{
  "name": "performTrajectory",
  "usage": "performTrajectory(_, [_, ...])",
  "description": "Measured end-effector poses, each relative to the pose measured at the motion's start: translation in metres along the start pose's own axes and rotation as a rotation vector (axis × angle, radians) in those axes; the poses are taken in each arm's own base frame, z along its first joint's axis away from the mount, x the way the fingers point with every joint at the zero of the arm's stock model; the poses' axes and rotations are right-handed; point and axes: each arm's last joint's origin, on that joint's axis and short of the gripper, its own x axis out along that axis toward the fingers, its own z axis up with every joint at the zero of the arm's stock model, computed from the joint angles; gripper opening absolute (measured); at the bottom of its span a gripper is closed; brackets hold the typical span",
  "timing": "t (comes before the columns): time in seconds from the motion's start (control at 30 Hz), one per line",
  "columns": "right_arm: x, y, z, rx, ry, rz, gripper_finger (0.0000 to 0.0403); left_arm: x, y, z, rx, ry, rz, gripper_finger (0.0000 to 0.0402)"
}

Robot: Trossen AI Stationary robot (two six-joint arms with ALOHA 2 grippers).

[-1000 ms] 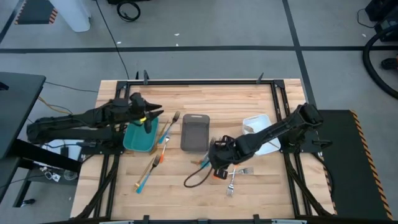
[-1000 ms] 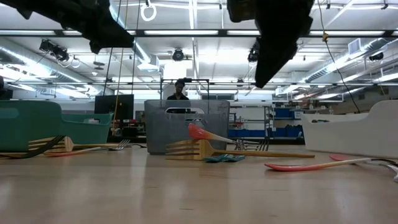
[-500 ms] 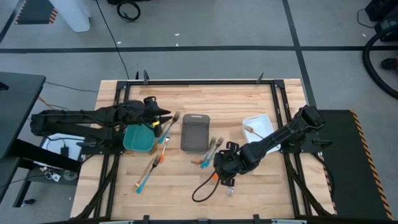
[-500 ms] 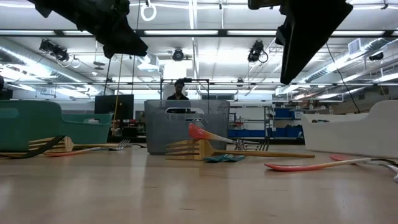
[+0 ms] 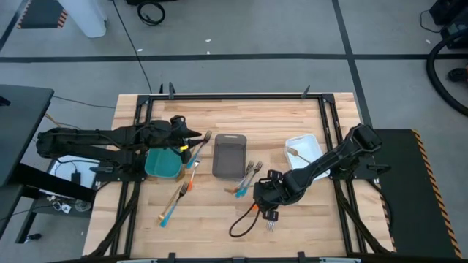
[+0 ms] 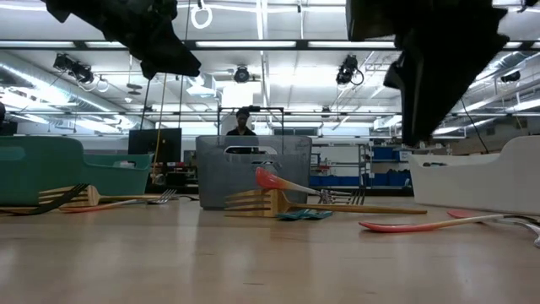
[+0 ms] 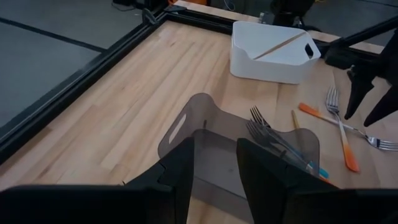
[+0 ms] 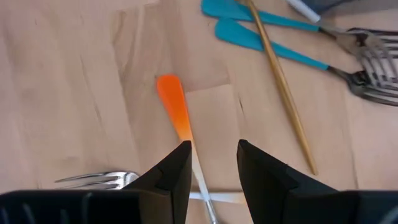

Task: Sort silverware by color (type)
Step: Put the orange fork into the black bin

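My right gripper [image 8: 211, 149] is open and hovers above an orange-handled fork [image 8: 176, 115]; its fingers stand on either side of the fork's neck without touching it. The low view shows this gripper [image 6: 419, 135] clear of the table. A second fork's tines [image 8: 99, 179] lie beside it, and blue-handled forks [image 8: 273, 40] and a gold handle [image 8: 283, 87] lie farther off. My left gripper [image 7: 214, 146] is open and empty. It hangs between the teal tray [image 5: 162, 162] and the grey tray [image 5: 229, 155], above the forks [image 5: 194, 155] lying there.
The white tray [image 5: 303, 152] holds a gold-handled piece. More forks [image 5: 174, 201] lie near the table's near-left part. A dark cable loop [image 5: 241, 223] hangs from my right gripper [image 5: 268, 210]. Black rails frame the table.
My right gripper has moved toward the table's near edge and slightly right, then come down over the orange-handled fork. My left gripper has swung from above the teal tray toward the grey tray and then stayed still. No silverware has moved.
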Motion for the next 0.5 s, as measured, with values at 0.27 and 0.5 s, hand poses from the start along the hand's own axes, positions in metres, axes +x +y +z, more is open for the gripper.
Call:
performTrajectory(0.27, [0.018,-0.002,-0.010,0.004,-0.012,0.051,0.0134,0.000,0.000,0.000,0.007,-0.001,0.007,0.0130])
performTrajectory(0.5, [0.029,-0.004,-0.024,-0.015,0.018,0.046,0.0134,0.000,0.000,0.000,0.006,-0.001,0.008,0.0130])
